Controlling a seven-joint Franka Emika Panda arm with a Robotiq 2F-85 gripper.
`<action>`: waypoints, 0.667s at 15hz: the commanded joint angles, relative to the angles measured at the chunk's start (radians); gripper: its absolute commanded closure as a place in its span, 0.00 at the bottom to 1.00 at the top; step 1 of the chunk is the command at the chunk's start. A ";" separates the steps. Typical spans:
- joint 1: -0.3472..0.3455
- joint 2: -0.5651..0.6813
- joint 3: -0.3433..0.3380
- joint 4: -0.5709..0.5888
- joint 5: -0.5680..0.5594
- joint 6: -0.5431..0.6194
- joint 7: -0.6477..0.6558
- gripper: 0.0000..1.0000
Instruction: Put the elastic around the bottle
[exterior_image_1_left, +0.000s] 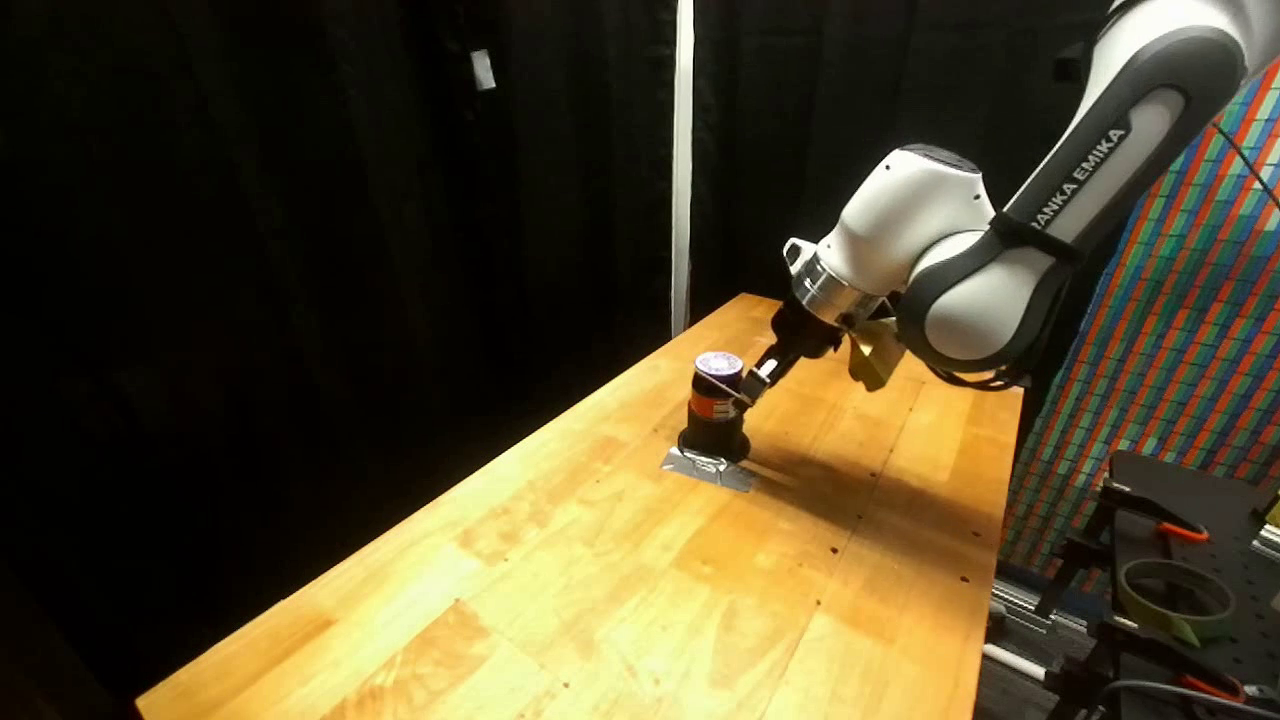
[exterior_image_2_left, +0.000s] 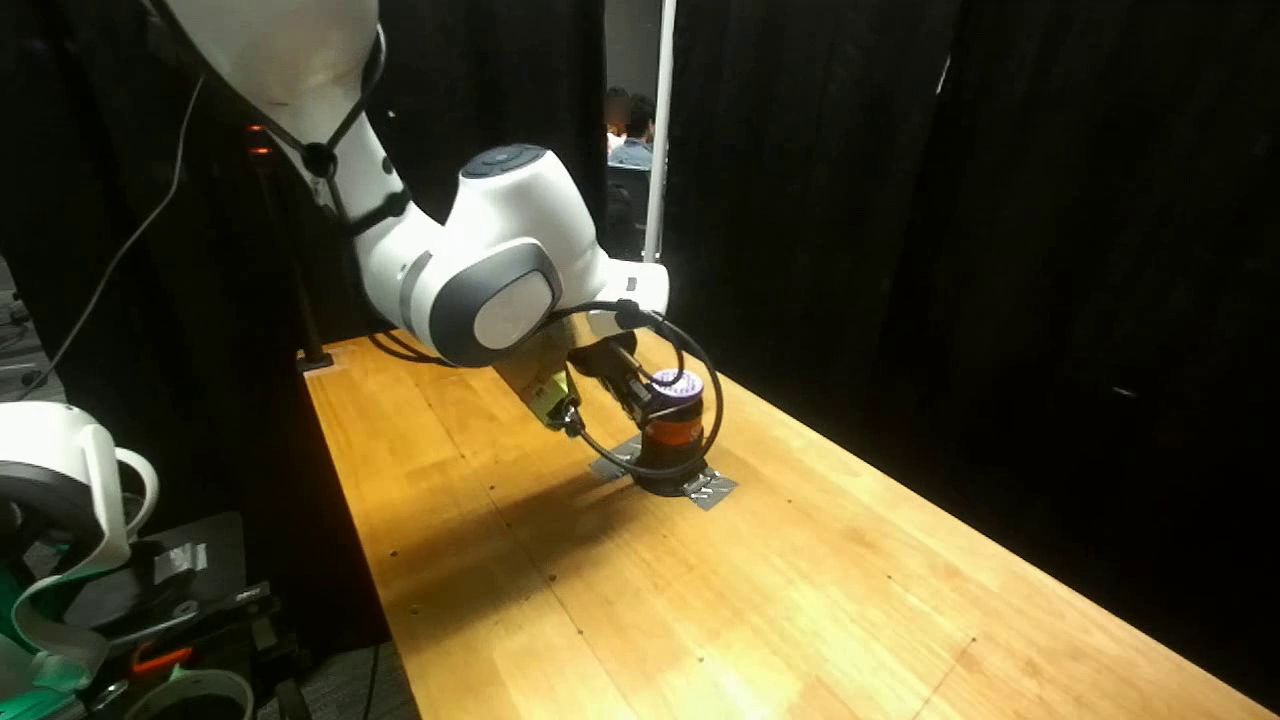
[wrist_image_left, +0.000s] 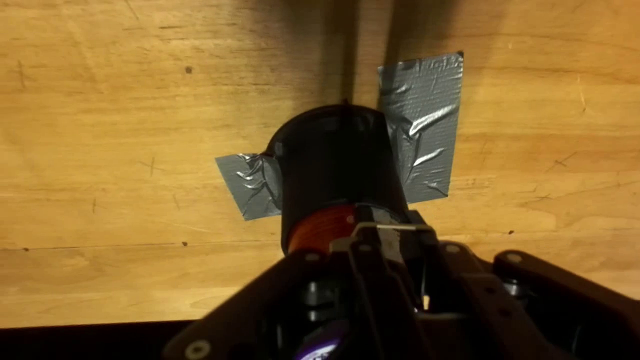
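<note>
The dark bottle (exterior_image_1_left: 716, 432) with an orange-red band and a purple-white top stands upright, also in an exterior view (exterior_image_2_left: 662, 456) and the wrist view (wrist_image_left: 335, 160). My gripper (exterior_image_1_left: 757, 386) is tilted and close against its upper side. In the wrist view the gripper (wrist_image_left: 395, 237) is partly open, its fingers a little apart. The thin pale elastic (wrist_image_left: 395, 227) is stretched across the two fingertips. In an exterior view the elastic (exterior_image_1_left: 720, 385) crosses the bottle's upper side on a slant, from below the top to the fingertips. Whether it goes all round is hidden.
Grey tape (wrist_image_left: 425, 125) holds the bottle's base to the wooden table (exterior_image_1_left: 600, 600). A black cable (exterior_image_2_left: 715, 400) loops from the wrist in front of the bottle. The table's long edge (exterior_image_1_left: 480, 470) lies behind the bottle. A cart with a tape roll (exterior_image_1_left: 1175, 600) stands beside the table.
</note>
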 joint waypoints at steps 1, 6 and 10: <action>0.258 0.001 -0.250 -0.058 0.038 0.162 0.086 0.77; 0.563 0.064 -0.497 -0.085 0.216 0.261 0.069 0.78; 0.680 0.109 -0.563 -0.098 0.324 0.320 0.075 0.78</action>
